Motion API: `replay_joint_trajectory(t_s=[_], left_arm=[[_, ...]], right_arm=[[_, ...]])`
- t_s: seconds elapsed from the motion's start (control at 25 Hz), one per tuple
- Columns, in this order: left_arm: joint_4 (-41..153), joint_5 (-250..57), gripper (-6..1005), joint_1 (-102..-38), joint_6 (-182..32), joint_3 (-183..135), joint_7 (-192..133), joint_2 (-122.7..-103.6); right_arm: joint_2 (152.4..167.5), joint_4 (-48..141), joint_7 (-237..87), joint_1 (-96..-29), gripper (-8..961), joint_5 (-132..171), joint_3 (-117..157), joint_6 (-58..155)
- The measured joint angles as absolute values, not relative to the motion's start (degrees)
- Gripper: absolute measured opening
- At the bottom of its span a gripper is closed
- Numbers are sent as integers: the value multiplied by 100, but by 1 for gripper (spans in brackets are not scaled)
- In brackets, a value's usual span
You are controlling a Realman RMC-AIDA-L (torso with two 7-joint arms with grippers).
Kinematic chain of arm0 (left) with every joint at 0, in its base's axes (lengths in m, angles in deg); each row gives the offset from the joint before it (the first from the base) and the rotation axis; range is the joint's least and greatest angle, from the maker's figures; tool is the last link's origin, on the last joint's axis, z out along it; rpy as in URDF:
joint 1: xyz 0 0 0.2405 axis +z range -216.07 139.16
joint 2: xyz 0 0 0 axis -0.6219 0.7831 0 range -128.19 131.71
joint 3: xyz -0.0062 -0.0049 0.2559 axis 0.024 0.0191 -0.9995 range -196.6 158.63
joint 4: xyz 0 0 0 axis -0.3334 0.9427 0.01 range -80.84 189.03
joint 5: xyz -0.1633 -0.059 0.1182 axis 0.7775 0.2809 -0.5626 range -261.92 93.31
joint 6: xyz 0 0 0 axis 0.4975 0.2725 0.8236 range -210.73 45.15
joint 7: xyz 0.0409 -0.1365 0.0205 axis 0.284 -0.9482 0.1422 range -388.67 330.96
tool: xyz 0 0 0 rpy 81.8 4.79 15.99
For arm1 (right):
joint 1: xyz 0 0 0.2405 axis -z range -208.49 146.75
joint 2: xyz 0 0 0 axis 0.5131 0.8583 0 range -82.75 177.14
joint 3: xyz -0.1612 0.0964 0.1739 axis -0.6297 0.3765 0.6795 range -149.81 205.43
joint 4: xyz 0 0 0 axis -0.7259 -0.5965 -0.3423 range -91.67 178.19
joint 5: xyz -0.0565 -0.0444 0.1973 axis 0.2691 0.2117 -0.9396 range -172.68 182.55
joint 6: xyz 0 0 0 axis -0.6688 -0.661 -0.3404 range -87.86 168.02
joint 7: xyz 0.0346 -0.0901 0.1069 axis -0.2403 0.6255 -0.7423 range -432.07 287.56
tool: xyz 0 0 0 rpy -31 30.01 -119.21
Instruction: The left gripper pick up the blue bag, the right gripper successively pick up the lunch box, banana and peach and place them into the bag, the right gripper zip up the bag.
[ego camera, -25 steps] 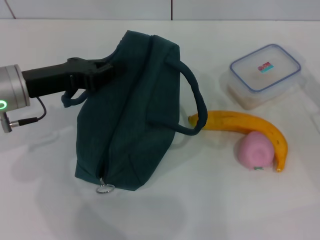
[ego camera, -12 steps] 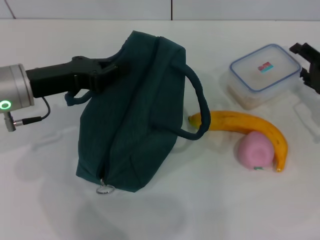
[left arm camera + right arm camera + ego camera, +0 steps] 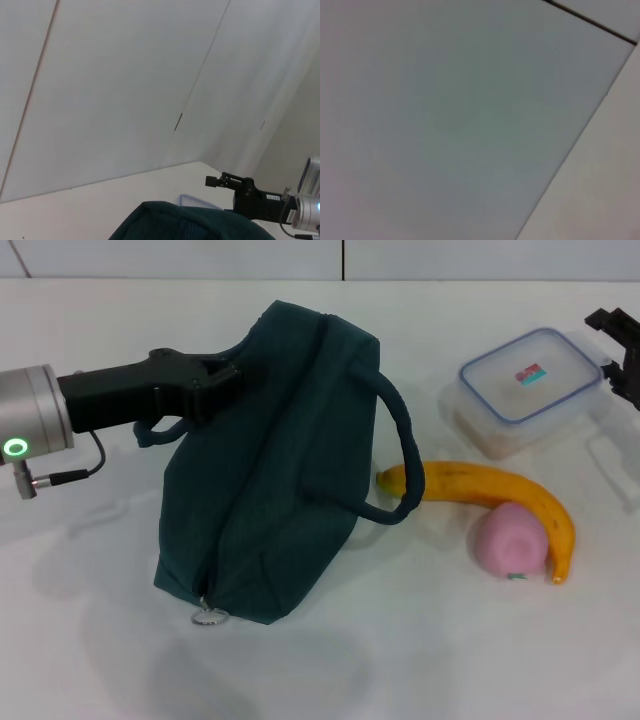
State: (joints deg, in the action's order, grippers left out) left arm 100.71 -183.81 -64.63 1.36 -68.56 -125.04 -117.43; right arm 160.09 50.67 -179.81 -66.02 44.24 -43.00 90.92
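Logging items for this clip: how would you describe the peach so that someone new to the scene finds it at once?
Start at the blue bag lying mid-table, held at its top by the left gripper. To its right a banana curves away from the bag's handle. The peach sits tucked in the banana's inner curve, nearer the robot than the lunch box: it is the only round, pale pink thing there.

Table layout, head view

The blue bag (image 3: 270,470) lay centre-left on the table (image 3: 420,660); lunch box (image 3: 525,390) upper right, banana (image 3: 490,495) below it, peach (image 3: 511,541) touching the banana's lower edge.
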Motion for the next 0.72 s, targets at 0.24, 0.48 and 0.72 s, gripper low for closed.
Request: replay_joint_trajectory(t_s=[0.24, 0.48, 0.72], left_arm=[[10065, -18353, 41, -6506, 113, -6856, -12442, -11752], [10033, -18337, 41, -6538, 108, -6855, -12373, -11767], [9879, -18308, 41, -6625, 99, -6824, -12230, -11769]], right_arm=[[15988, 5050, -18070, -6683, 810, 4462, -4352, 9092], [15987, 5017, -18244, -6837, 810, 4491, -4552, 9046], [16025, 5128, -18122, -6831, 809, 4494, -4547, 9199]])
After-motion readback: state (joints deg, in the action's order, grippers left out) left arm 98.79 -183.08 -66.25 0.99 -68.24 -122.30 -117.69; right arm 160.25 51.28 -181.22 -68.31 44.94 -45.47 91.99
